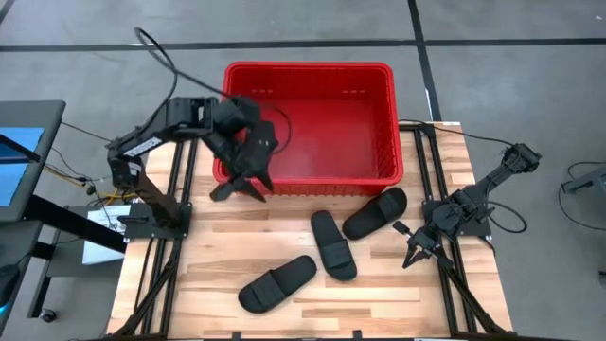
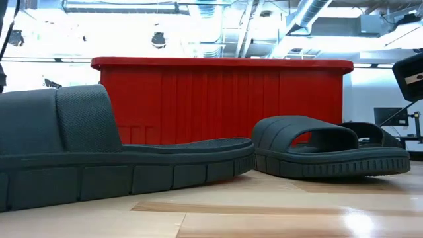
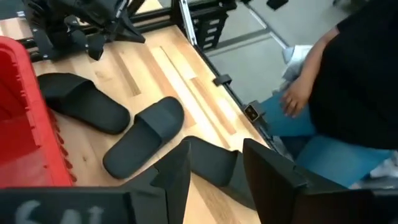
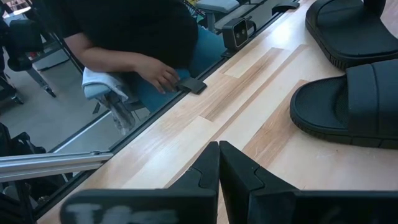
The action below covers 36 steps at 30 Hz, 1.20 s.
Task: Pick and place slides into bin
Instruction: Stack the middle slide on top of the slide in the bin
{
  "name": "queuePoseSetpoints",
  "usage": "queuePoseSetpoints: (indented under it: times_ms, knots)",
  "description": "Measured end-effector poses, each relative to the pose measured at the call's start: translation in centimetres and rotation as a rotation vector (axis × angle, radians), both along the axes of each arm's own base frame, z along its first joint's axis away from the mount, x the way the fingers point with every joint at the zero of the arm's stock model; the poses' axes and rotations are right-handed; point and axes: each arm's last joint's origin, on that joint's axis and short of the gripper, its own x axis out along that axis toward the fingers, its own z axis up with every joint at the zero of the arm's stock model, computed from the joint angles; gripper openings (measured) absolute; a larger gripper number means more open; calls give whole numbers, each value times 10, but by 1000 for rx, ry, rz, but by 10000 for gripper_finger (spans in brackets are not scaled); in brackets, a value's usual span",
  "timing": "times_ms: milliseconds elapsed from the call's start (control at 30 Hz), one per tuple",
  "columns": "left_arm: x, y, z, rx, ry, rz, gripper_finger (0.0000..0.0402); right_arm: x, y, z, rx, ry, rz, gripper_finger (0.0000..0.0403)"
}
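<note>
Slides: three lying on bench [image 1: 199,256] — [image 1: 277,282], [image 1: 333,245], [image 1: 375,212]; one bin [image 1: 383,76]. Left gripper [image 1: 241,188] spread, empty; right gripper [image 1: 414,256] clenched, empty.

From table height, a black slide sandal [image 2: 99,155] fills the left foreground, lying on its sole on the pale wooden tabletop [image 2: 277,208], its wide textured strap rising at the left and its ridged sole running toward the centre. Just to its right lies a second black slide [image 2: 327,155], its open strap arching over the footbed. The edge of a third dark slide [image 2: 377,134] peeks out behind it. Behind them all stands the red bin [image 2: 221,99], its ribbed wall and thick rim spanning the middle. Bright ceiling ducts show above.
</note>
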Motion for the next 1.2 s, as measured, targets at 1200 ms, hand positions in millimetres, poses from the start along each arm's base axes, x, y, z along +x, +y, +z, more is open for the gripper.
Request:
queuePoseSetpoints:
  times_ms: [1200]
  knots:
    - [22,-82,-176,-114,-82,39,71,0,0,0,-1,1,0,0]
